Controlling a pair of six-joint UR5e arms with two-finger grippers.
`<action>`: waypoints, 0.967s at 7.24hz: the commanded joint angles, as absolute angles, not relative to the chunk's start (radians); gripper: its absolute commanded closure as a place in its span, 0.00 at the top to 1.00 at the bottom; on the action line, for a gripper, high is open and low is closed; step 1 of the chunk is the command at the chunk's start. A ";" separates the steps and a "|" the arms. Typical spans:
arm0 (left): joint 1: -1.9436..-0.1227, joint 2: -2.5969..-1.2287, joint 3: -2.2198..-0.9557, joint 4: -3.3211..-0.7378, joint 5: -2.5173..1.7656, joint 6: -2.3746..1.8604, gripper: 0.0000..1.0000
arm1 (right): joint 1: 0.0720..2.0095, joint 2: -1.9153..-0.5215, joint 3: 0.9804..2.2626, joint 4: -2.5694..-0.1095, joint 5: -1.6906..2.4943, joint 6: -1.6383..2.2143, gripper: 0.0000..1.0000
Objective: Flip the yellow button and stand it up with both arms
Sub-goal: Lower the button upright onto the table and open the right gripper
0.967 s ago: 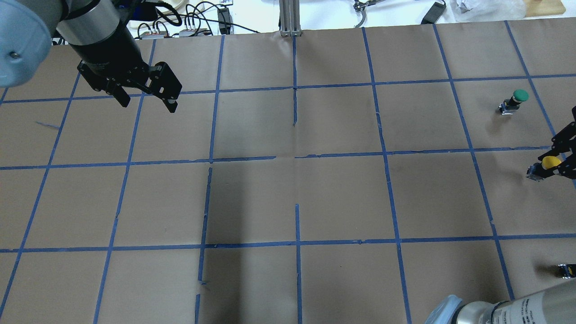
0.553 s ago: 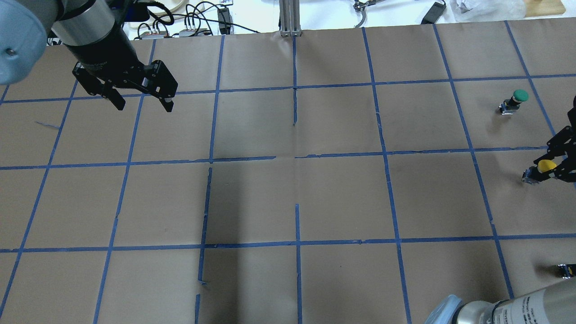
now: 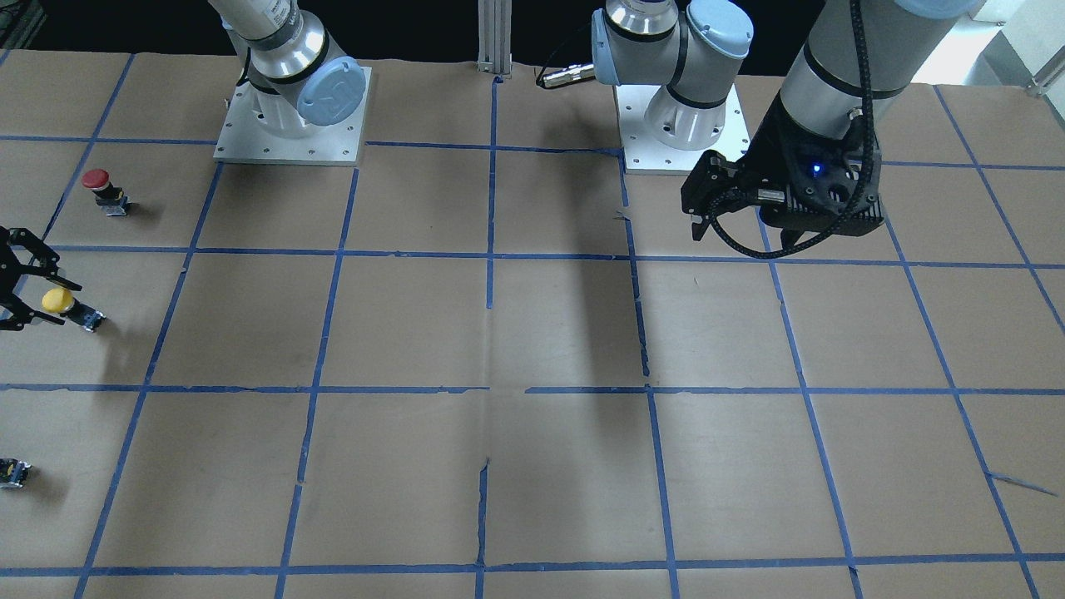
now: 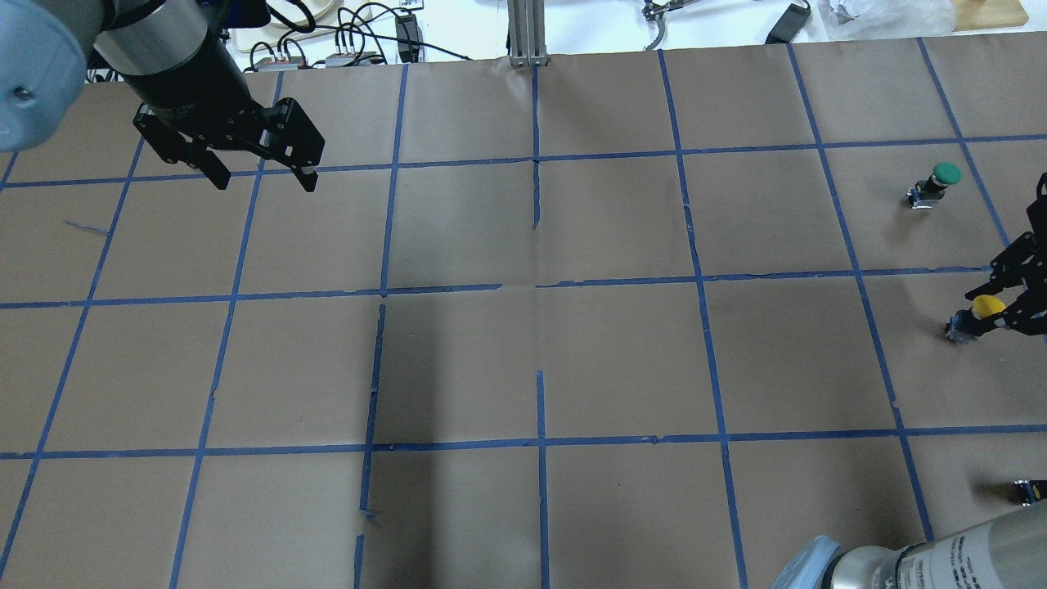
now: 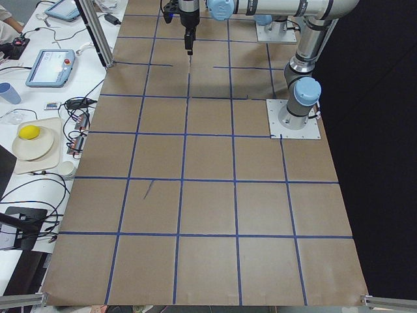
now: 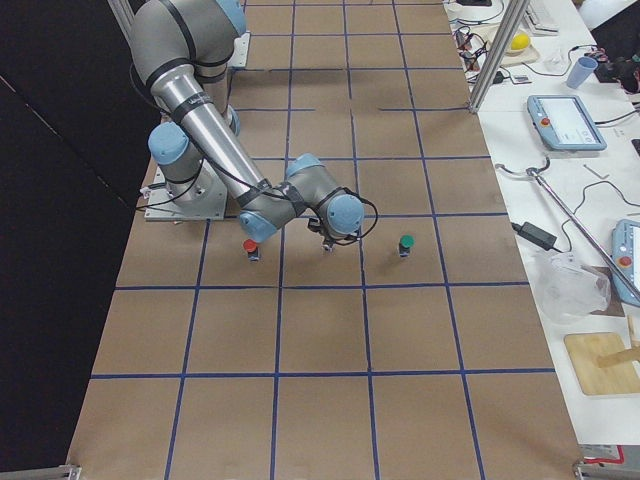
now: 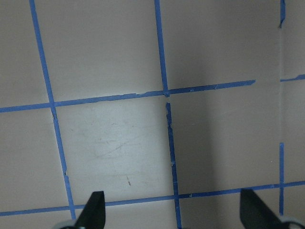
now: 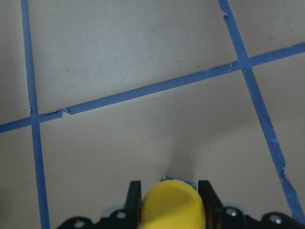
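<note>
The yellow button [image 4: 988, 306] has a yellow cap and a dark switch body [image 4: 959, 327]. It stands at the table's right edge, cap toward the gripper, body toward the table's middle. My right gripper [image 4: 1008, 301] is opening around it at the cap. The right wrist view shows the cap [image 8: 171, 207] between the two fingers [image 8: 135, 193]. In the front-facing view the button [image 3: 60, 300] is at the far left, in the right gripper [image 3: 18, 287]. My left gripper [image 4: 258, 176] is open and empty above the far left of the table, and also shows in the front-facing view [image 3: 743, 240] and the left wrist view [image 7: 174, 210].
A green-capped button [image 4: 941, 176] stands beyond the yellow one. A red-capped button [image 3: 98, 183] stands on the robot's side of it. Both show in the right exterior view, green [image 6: 405, 243] and red [image 6: 250, 247]. Brown paper with blue tape lines [image 4: 540, 286] covers the table.
My right gripper has carried the yellow button a little toward the table's middle and toward the robot. My left gripper has shifted slightly and stays open.
</note>
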State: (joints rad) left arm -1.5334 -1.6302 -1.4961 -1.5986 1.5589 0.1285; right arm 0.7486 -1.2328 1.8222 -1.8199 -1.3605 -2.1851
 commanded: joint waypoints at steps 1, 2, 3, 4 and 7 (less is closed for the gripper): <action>-1.534 -1.634 -1.497 -1.597 1.559 0.124 0.99 | 0.750 -1.221 1.822 -1.821 -1.356 -2.175 0.98; -1.534 -1.643 -1.497 -1.595 1.559 0.123 0.99 | 0.750 -1.232 1.816 -1.819 -1.358 -2.169 0.99; -1.534 -1.632 -1.496 -1.595 1.560 0.123 0.99 | 0.750 -1.261 1.809 -1.819 -1.361 -2.117 0.98; -1.537 -1.646 -1.502 -1.595 1.559 0.120 0.99 | 0.755 -1.325 1.807 -1.818 -1.361 -2.076 0.98; -1.536 -1.651 -1.496 -1.594 1.562 0.121 1.00 | 0.790 -1.491 1.807 -1.769 -1.373 -1.587 0.99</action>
State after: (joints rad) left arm -1.5366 -1.6489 -1.5005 -1.5943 1.5600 0.1212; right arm 0.7667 -1.4382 1.8109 -1.7857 -1.3648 -1.8159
